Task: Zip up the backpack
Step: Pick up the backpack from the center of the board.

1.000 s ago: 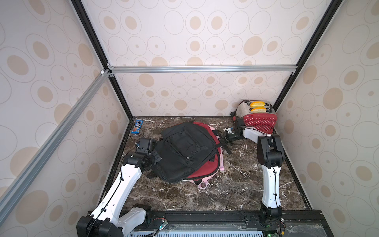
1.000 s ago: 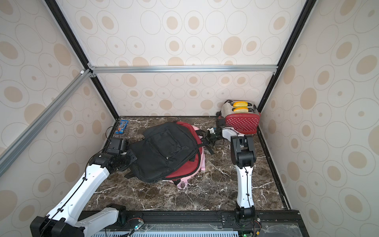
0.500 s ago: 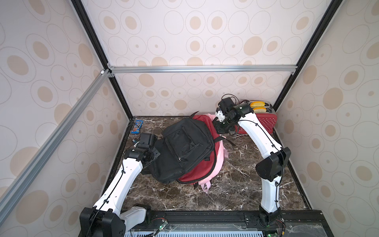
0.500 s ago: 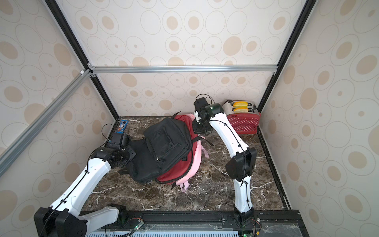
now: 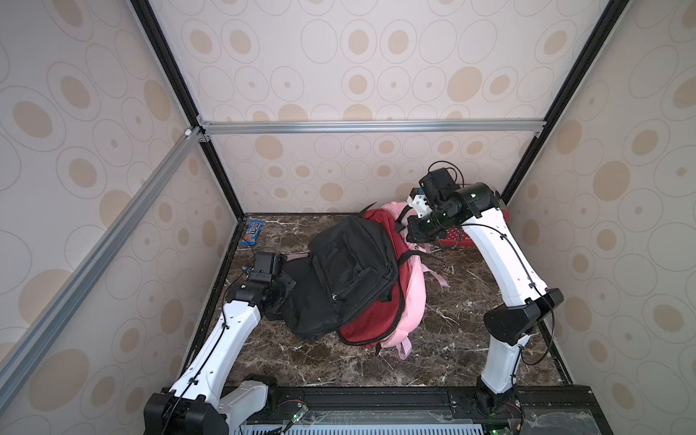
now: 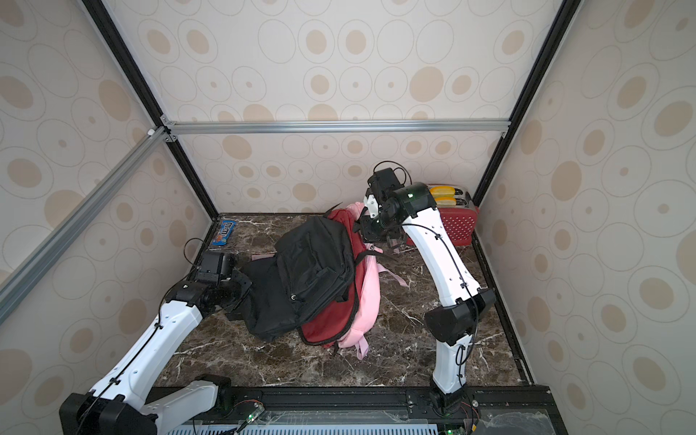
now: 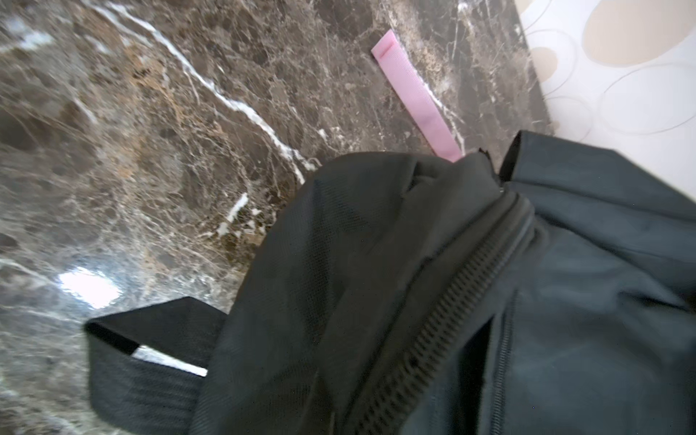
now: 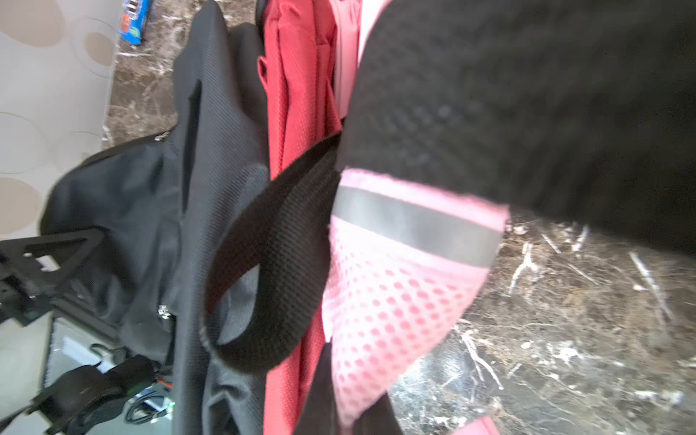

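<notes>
Both top views: left gripper (image 5: 288, 288) closed, pinching fabric at the near-left end of the black backpack (image 5: 350, 271). Right gripper (image 6: 367, 229) closed on the pink backpack's strap, above the table (image 5: 452, 339). The black backpack runs from the left gripper toward the middle, long axis near-left to far-right, far end tilted up, lying over a red backpack (image 5: 376, 324) and a pink backpack (image 5: 414, 301).

Left wrist: zipper (image 7: 452, 301) crosses the black fabric diagonally; fingertips unseen.

Right wrist: black shoulder strap (image 8: 527, 94) right against the camera; fingertips at the bottom edge, pinching the pink mesh strap.
</notes>
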`<state>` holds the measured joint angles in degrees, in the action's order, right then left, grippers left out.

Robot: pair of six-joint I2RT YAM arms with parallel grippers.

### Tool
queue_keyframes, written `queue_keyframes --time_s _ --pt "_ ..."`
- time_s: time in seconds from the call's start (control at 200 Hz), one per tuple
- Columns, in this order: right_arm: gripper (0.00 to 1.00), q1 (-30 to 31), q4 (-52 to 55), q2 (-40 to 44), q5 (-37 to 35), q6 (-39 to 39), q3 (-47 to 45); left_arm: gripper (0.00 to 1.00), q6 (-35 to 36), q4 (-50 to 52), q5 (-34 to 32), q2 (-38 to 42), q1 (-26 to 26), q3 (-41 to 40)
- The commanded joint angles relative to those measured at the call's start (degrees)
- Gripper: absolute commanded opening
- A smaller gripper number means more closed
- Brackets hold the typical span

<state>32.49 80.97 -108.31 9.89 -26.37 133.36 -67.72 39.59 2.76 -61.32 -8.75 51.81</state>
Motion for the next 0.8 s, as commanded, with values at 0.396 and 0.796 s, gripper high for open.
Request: queue_keyframes --time_s 0.396,0.796 --pt "0.00 -0.9 2.9 3.3 13.4 -3.9 12.7 0.00 -0.5 -5.1 2.4 1.6 0.1 12.8" --pt "0.00 0.7 13.9 11.8 -9.1 -2.3 18.4 0.00 -0.1 -1.9 0.1 0.7 0.1 14.7"
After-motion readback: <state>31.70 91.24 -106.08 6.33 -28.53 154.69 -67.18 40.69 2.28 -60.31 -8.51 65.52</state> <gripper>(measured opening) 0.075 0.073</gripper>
